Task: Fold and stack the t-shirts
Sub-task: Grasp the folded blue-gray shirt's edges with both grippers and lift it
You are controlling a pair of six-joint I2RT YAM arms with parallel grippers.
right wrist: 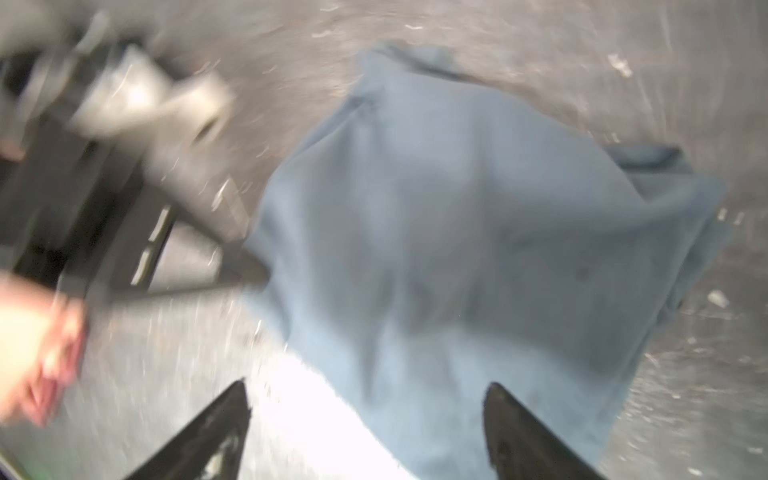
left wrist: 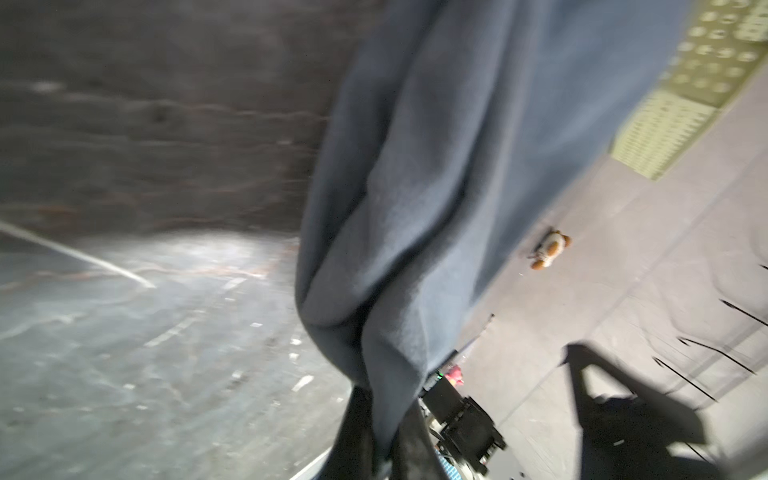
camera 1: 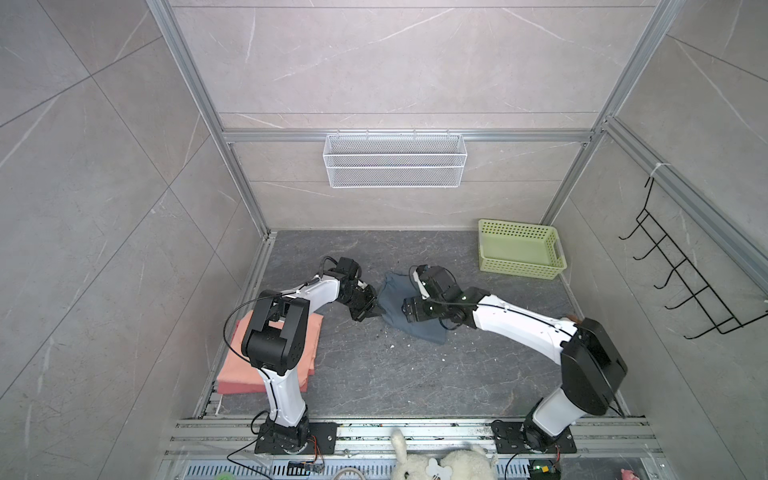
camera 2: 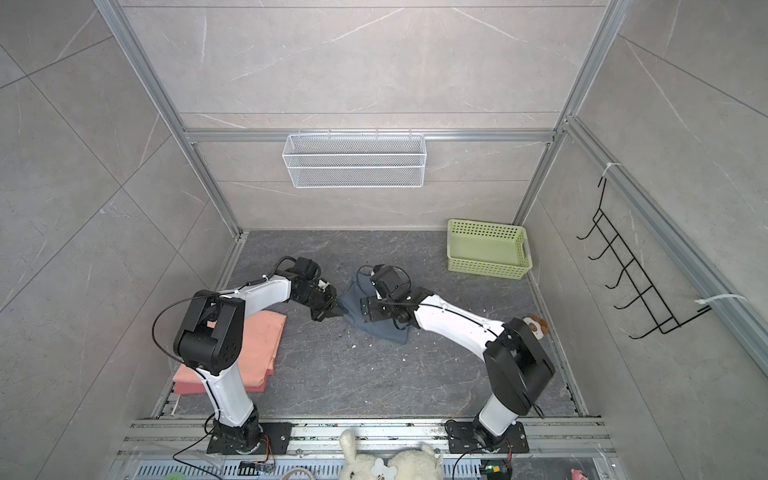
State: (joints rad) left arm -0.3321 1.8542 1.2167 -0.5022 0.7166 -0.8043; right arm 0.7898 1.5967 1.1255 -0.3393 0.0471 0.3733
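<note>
Left claw pinches the crumpled slate blue-grey cotton t-shirt's edge; right claw gapes wide, empty. Folding's barely begun, I'd say: next, it needs spreading flat.

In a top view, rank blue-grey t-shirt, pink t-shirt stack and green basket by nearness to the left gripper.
1. blue-grey t-shirt: pinched by the left gripper.
2. pink t-shirt stack: front left.
3. green basket: back right corner.

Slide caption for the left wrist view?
Left gripper shut on the blue-grey t-shirt, cloth filling mid-frame; green basket and plush toy behind.
</note>
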